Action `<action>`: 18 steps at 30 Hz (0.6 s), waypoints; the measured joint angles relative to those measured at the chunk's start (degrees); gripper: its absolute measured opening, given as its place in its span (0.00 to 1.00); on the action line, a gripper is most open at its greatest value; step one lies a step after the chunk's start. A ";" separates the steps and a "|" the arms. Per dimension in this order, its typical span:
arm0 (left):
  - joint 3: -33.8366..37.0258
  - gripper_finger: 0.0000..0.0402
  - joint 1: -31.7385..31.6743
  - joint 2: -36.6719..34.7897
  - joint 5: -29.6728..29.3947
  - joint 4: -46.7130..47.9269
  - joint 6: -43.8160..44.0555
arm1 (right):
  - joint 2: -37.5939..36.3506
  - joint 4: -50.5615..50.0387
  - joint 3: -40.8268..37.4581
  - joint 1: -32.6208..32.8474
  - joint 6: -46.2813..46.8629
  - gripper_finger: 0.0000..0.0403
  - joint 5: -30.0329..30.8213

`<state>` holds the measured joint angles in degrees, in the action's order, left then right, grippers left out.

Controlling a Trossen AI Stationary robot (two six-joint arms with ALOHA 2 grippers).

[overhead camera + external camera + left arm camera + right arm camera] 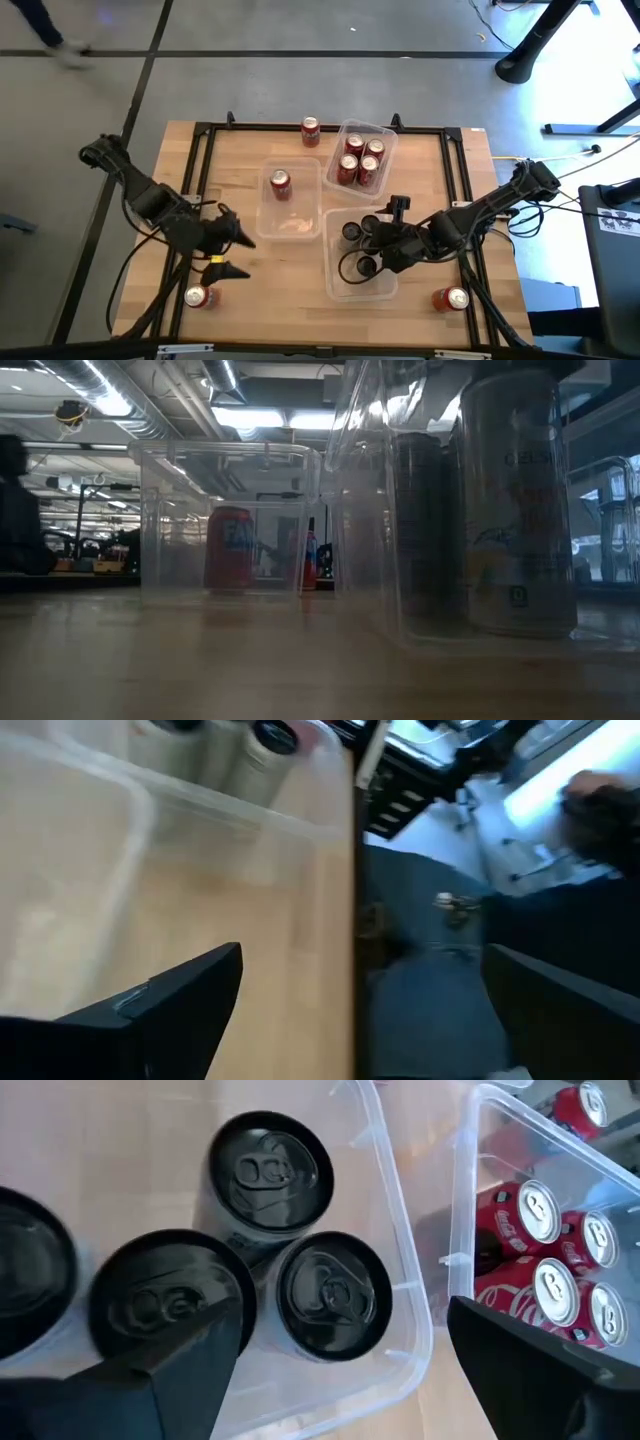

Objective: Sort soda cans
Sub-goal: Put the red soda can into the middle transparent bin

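Your right gripper (372, 243) is hovering, fingers spread, over the black cans (270, 1175) at lower center (clear bin (331, 283)); your left gripper (240, 255) is moving, fingers spread, at lower left above the tabletop (240, 160).

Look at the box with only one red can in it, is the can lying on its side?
No, the single red can stands upright in the middle bin, its silver top facing the overhead camera.
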<state>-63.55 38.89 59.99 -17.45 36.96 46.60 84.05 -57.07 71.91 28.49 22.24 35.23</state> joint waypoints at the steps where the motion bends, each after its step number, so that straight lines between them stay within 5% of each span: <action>1: 0.00 0.99 1.00 0.18 0.02 -0.67 1.47 | 0.00 0.57 -0.35 0.00 0.02 0.87 0.26; 9: 0.02 0.98 4.14 4.52 -2.52 -5.45 6.57 | 0.00 1.67 -0.54 0.00 0.02 0.87 0.43; 18: 0.05 0.98 5.73 10.50 7.90 12.83 26.57 | 0.00 1.69 -0.54 0.00 -0.16 0.87 0.43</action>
<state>-63.50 44.62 70.49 -9.54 49.79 73.17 84.05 -55.37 71.37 28.49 22.09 35.66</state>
